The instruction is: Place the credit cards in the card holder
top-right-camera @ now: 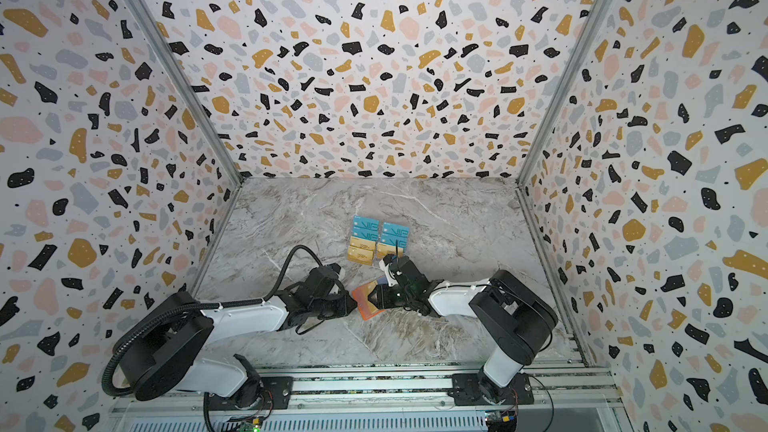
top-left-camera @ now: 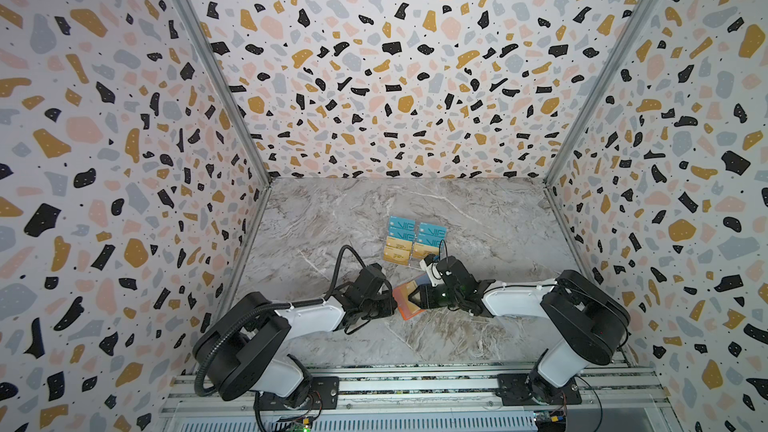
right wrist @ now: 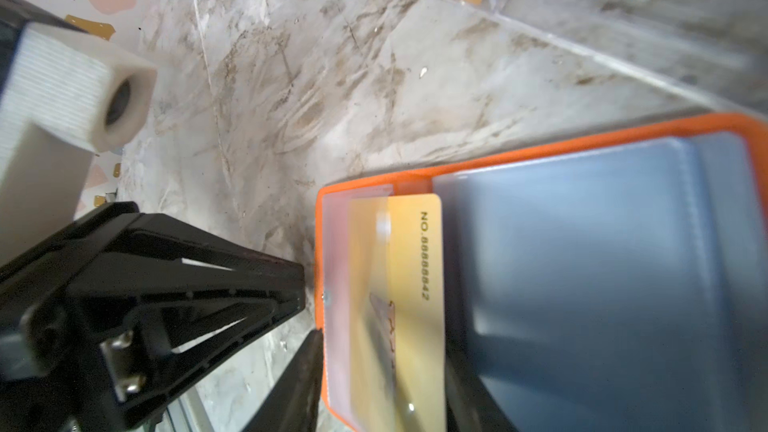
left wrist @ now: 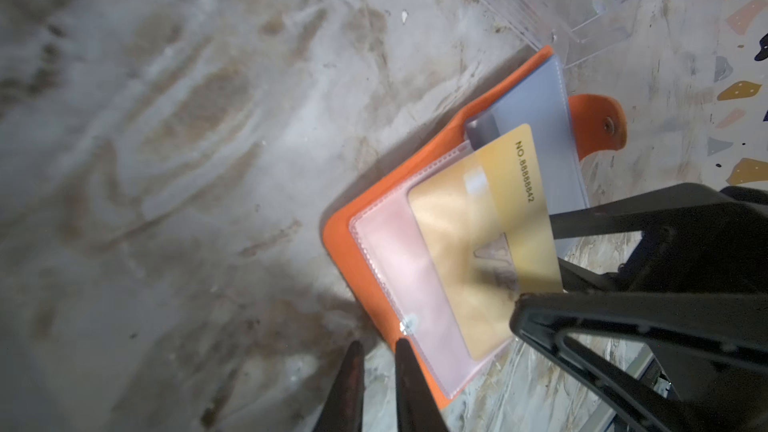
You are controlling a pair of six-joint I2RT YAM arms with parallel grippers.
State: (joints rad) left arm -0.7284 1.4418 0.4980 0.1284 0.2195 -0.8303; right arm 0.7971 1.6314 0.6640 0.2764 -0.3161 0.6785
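The orange card holder (top-left-camera: 402,305) (top-right-camera: 360,303) lies open on the marble between both grippers. In the left wrist view a gold credit card (left wrist: 469,243) sits partly inside its clear sleeve (left wrist: 390,259), near the bluish sleeve (left wrist: 536,110). My right gripper (top-left-camera: 415,299) (right wrist: 382,338) is open, with the gold card (right wrist: 409,263) and sleeve lying between its fingers. My left gripper (top-left-camera: 395,306) (left wrist: 380,349) has a narrow gap showing only marble, and one fingertip (left wrist: 405,347) touches the holder's orange edge (left wrist: 345,251). More teal cards (top-left-camera: 401,226) and gold cards (top-left-camera: 397,251) stand behind.
A clear acrylic tiered stand (top-left-camera: 409,264) (left wrist: 540,6) (right wrist: 623,14) carries the other cards just behind the holder, close to the right wrist. Patterned walls (top-left-camera: 124,160) enclose the marble table (top-left-camera: 332,209) on three sides. An aluminium rail (top-left-camera: 415,384) runs along the front.
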